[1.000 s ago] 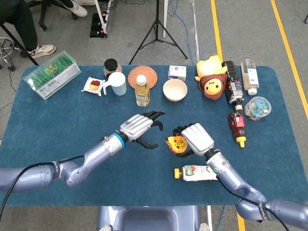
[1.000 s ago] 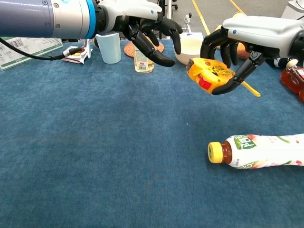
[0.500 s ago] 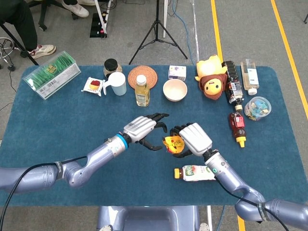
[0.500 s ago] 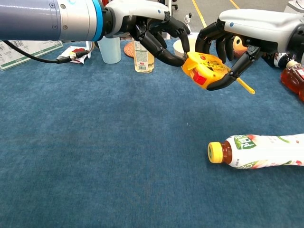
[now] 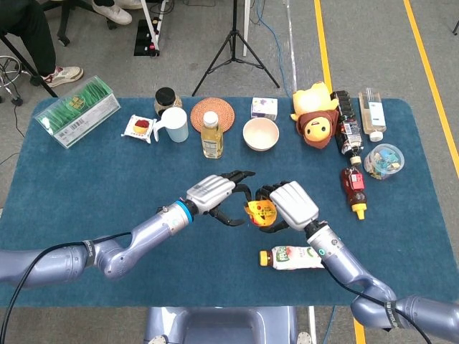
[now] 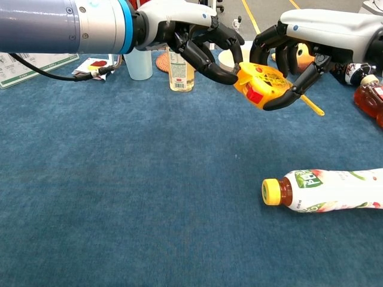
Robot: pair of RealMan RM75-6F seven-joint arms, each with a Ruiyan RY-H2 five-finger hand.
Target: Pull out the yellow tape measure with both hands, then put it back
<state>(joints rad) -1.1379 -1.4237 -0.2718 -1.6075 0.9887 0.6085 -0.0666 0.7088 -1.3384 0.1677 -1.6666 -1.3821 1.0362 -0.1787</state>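
My right hand (image 5: pixel 292 204) grips the yellow tape measure (image 5: pixel 259 213) above the middle of the blue table. In the chest view the tape measure (image 6: pixel 262 84) shows a red button, and a yellow strap (image 6: pixel 312 106) sticks out behind it under the right hand (image 6: pixel 311 33). My left hand (image 5: pixel 215 196) is just left of it with fingers spread. In the chest view the left hand (image 6: pixel 194 39) has its fingertips (image 6: pixel 233 76) touching the case's left edge. No pulled-out tape shows.
A juice bottle (image 5: pixel 290 258) lies on its side below the right hand, also seen in the chest view (image 6: pixel 326 190). Along the back stand a white cup (image 5: pixel 174 124), an oil bottle (image 5: pixel 210 135), a bowl (image 5: pixel 260 133) and a plush toy (image 5: pixel 315 115). Bottles (image 5: pixel 353 188) lie at the right.
My left hand has moved right until its fingertips meet the tape measure. The right hand has held the tape measure nearly still.
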